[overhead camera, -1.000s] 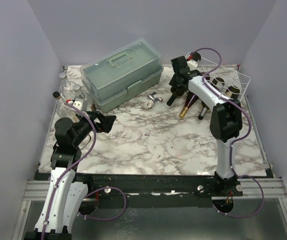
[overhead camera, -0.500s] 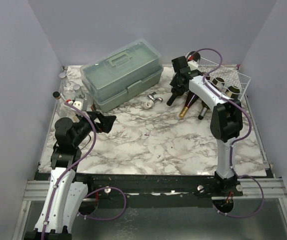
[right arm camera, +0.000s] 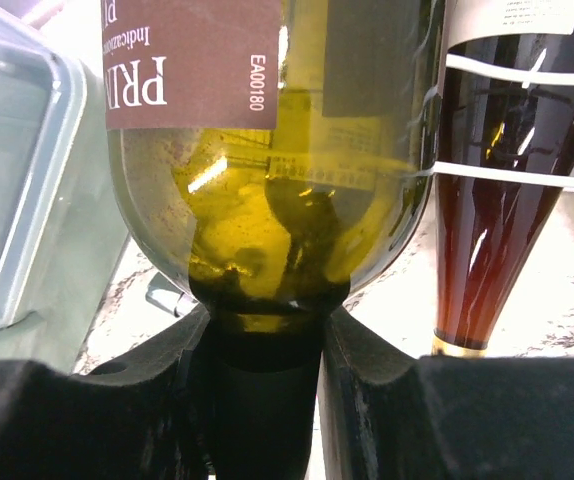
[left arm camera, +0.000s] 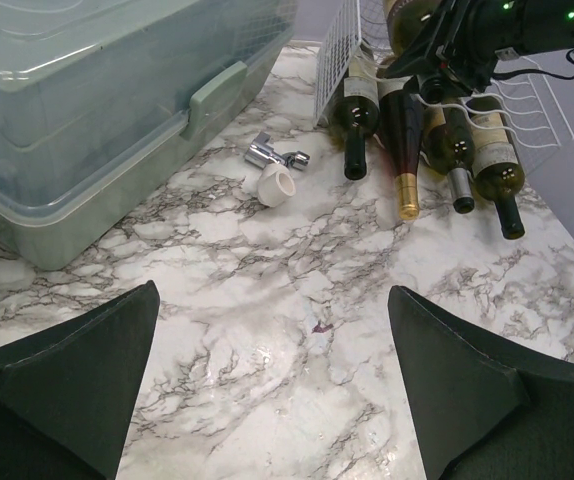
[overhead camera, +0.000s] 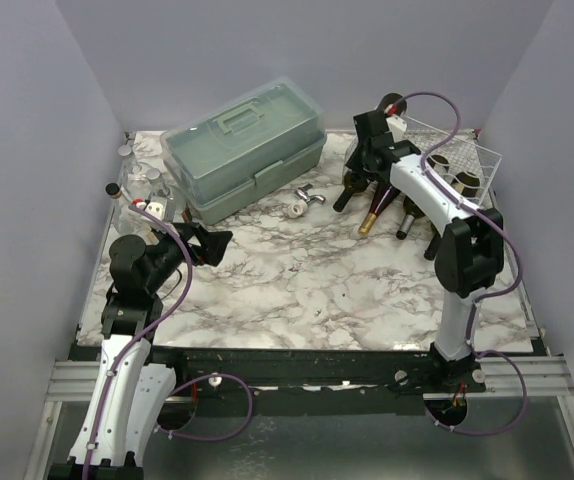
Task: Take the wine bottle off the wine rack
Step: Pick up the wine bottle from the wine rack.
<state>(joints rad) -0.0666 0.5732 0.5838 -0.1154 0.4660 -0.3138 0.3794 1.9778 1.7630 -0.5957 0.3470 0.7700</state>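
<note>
Olive-green glass fills the right wrist view: the wine bottle [right arm camera: 267,200], maroon-labelled, has its neck pinched between the fingers of the right gripper [right arm camera: 267,400]. A second ago those jaws stood a little wider. Now they have closed on the neck, and the right arm has risen a little over the white wire wine rack [overhead camera: 472,150]. The bottle's body appears to be held up above the rack's wires, beside a dark red bottle [right arm camera: 487,200], though the arm hides it in the overhead view. We judge the grasp made and the lift-out only beginning, as the bottle is still just over the rack. The left gripper [left arm camera: 272,295] rests wide open, holding nothing, over the marble table [left arm camera: 297,330], well apart.
</note>
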